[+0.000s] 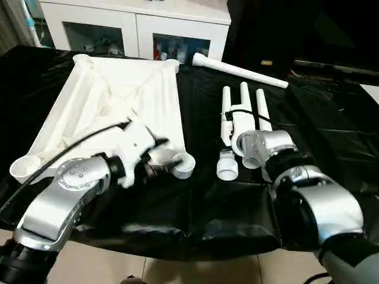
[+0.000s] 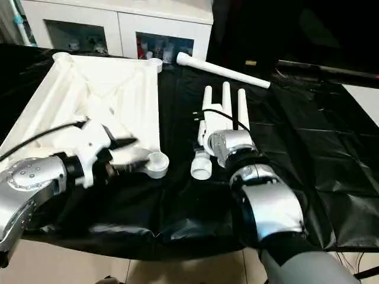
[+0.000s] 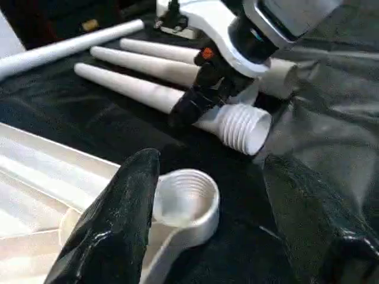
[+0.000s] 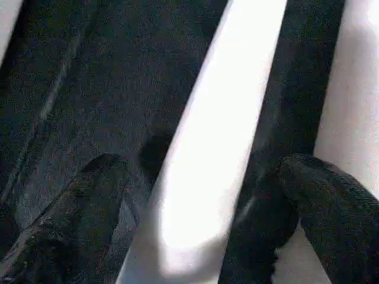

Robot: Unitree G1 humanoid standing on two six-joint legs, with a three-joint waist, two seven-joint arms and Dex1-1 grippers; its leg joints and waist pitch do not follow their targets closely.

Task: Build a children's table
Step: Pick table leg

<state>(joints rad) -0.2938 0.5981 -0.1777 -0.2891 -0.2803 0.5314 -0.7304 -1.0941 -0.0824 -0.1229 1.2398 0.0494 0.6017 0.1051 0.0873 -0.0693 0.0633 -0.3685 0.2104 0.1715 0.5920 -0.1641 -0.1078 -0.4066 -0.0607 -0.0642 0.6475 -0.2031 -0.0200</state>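
Note:
The white tabletop point(image 1: 118, 89) lies upside down on the left of the black cloth, ribbed underside up. My left gripper point(image 3: 213, 161) is open at its near right corner, one finger point(image 3: 112, 225) on each side of the round corner socket point(image 3: 186, 198). Three white legs point(image 1: 244, 109) lie side by side to the right, threaded ends toward me. My right gripper point(image 4: 195, 201) is open and straddles the leftmost leg point(image 4: 207, 160), which runs between its fingers point(image 4: 320, 201). A fourth leg point(image 1: 240, 71) lies diagonally at the back.
A white cabinet with glass doors point(image 1: 136, 23) stands behind the work surface. The black cloth point(image 1: 331, 118) covers the surface and hangs over the near edge, with tiled floor point(image 1: 195, 272) below. A dark bench point(image 1: 331, 65) sits at the back right.

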